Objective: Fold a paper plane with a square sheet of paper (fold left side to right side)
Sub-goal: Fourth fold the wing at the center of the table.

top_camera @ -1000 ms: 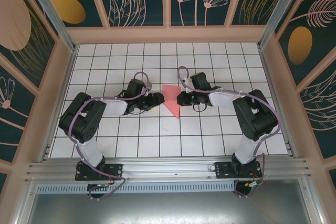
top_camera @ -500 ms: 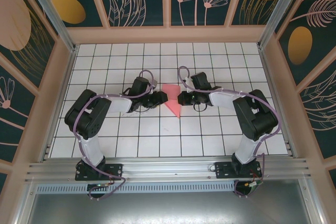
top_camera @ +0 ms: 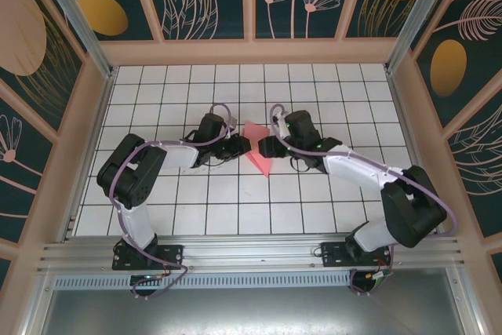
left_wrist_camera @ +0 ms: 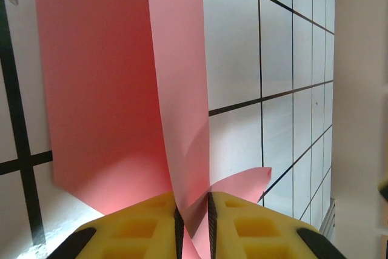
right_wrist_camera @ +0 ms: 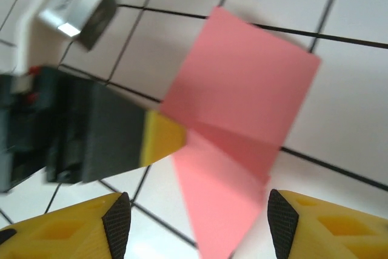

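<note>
Left fingers [left_wrist_camera: 139, 225] on pink-red paper [left_wrist_camera: 103, 89] — creased, one flap upright.

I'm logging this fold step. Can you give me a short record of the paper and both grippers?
paper: pink sheet of paper, partly folded, one flap raised off the table
left gripper: shut on the raised flap
right gripper: open, above the sheet, gripping nothing
stage: fold not yet pressed flat

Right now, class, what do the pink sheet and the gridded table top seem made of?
The pink sheet: thin matte paper; it curls and shows a crease. The table top: smooth white board, perhaps laminate, with thin black grid lines; material uncertain.
</note>
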`<state>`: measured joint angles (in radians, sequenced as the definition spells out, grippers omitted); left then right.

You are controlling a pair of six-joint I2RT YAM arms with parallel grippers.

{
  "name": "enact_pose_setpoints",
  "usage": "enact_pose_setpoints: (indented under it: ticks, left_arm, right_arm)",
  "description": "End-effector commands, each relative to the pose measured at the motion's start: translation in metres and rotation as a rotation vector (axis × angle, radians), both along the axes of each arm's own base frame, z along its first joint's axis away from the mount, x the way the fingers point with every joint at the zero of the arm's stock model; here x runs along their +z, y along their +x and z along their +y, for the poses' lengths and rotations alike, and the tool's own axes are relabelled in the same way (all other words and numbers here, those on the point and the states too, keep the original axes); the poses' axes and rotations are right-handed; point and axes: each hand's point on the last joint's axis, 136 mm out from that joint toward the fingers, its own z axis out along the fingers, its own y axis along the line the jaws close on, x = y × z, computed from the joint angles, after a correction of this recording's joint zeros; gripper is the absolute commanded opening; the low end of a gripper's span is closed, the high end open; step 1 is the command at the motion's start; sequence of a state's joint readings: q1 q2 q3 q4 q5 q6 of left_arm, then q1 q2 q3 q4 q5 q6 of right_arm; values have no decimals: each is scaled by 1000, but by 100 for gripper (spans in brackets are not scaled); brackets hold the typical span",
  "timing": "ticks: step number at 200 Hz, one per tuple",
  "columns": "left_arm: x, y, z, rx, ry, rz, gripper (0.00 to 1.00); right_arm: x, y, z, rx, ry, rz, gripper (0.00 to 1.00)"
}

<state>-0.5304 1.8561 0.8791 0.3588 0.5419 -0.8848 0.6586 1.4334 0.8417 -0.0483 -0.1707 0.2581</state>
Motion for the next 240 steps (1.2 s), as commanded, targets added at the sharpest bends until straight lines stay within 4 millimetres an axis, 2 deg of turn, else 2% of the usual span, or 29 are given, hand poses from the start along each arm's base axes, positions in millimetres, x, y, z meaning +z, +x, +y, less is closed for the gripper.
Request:
enact_pose_setpoints:
  ticks: [1,31,98,153,209,240]
  left_arm:
    - [24,6,-7,-8,-35,-56,22]
    - [28,8,-8,-8,-38,-61,21]
    - [31,11,-11,-11,-45,-61,22]
    - [34,10,-13,-15,-52,-62,27]
    - [36,11,-11,-6,-46,-68,28]
    - [38,11,-9,3,-28,-76,35]
  right_arm:
    - [-17,-18,4,6,-33,2,63]
    - [-40,-22,16,17,-45,30,60]
    - [-64,-8,22,17,-121,23,56]
    - [-74,1,24,6,-165,15,54]
    - [-81,4,25,5,-192,15,47]
    - [-84,0,25,15,-198,27,42]
